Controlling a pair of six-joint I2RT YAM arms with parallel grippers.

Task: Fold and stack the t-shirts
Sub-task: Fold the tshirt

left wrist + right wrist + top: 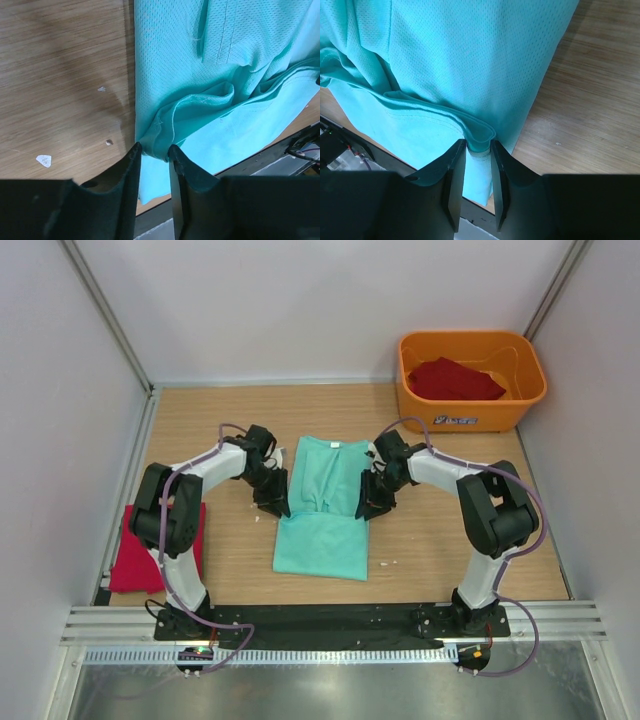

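Observation:
The mint-green t-shirt (pixel 322 510) lies in the middle of the table, collar at the far end, its upper half narrowed and puckered at mid-length. My left gripper (pixel 272 502) is at its left edge and my right gripper (pixel 368 502) at its right edge. In the left wrist view the gripper (pixel 155 149) is closing on a bunched fold of the teal cloth (pixel 200 75). In the right wrist view the gripper (pixel 479 145) is closing on a rolled hem of the same shirt (pixel 460 60). A deep red t-shirt (pixel 135 550) lies folded at the table's left. Another red one (pixel 455 378) sits crumpled in the tub.
The orange plastic tub (pixel 470 415) stands at the back right corner. A black base rail (pixel 330 618) runs along the near edge. Small white crumbs (pixel 44 160) lie on the wood left of the shirt. White walls close in the table on three sides.

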